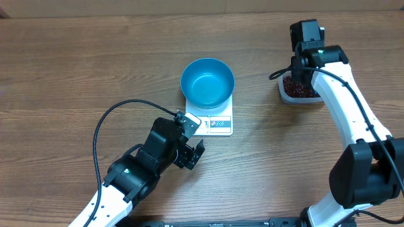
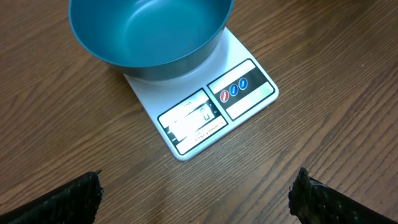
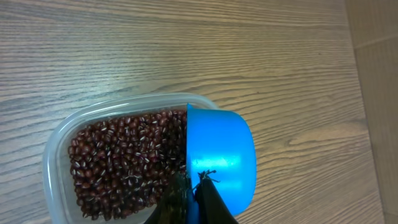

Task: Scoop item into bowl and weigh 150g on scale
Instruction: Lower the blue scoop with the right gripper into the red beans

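The mouth of the bowl [image 1: 207,81] was left open from above. Bare table [image 1: 76,63] was found at its 9 and 12 o'clock. At 3 o'clock, passage was barred by the tub [image 1: 285,95] and the right arm [image 1: 341,94] above it. A small part of the tub's opening was covered by the scoop [image 3: 221,152]. At the 7 o'clock of the scale [image 1: 221,123], the wide-spread left gripper [image 1: 194,137] was stationed.

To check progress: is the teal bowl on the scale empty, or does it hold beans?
Empty. The bowl shows a bare inside; the beans lie in the tub.
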`<state>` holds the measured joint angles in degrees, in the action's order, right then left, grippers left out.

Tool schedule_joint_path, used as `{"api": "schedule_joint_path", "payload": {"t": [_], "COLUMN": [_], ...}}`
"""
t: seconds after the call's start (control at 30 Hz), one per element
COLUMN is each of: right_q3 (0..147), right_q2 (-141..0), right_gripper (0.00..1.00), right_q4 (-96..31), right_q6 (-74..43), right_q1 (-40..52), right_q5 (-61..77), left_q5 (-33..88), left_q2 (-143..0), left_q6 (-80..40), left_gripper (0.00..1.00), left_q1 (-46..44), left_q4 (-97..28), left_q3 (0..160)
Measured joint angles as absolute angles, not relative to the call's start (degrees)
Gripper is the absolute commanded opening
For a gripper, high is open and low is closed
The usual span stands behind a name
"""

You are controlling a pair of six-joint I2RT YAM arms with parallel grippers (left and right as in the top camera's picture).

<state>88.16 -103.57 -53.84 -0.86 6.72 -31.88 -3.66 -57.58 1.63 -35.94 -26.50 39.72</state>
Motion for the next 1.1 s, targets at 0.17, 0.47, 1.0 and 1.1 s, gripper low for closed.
{"api": "schedule_joint_path", "payload": {"t": [0.17,0.47,1.0,1.1], "right_q3": [88.16,88.18,88.18,88.18], "right_q2": [-104.33,-106.15,-106.59,-106.59], "right_gripper": [0.04,0.04,0.04,0.04], "right_q4": [-53.87,-53.56,-54.08,-54.00], "right_q6": [-0.43,-0.14,-0.25,-0.36], "right_q1": [6.52,6.35,5.93,4.82], "right_q5": [-30.26,-27.66,-17.30,-14.17], "left_q5": [-3.66,-3.66,-3.66,-3.66], "left_q2": [-57.58,-57.58,-57.58,-57.58], "left_q6": [1.63,1.63,1.63,1.63], "left_gripper": [1.00,0.99,1.00,0.99], "left_q1": [-35.94,-35.94,-35.94,-35.94], "left_q4": [-26.50,-26.50,-26.50,-26.50], "left_q3": [39.72,39.72,39.72,39.72]}}
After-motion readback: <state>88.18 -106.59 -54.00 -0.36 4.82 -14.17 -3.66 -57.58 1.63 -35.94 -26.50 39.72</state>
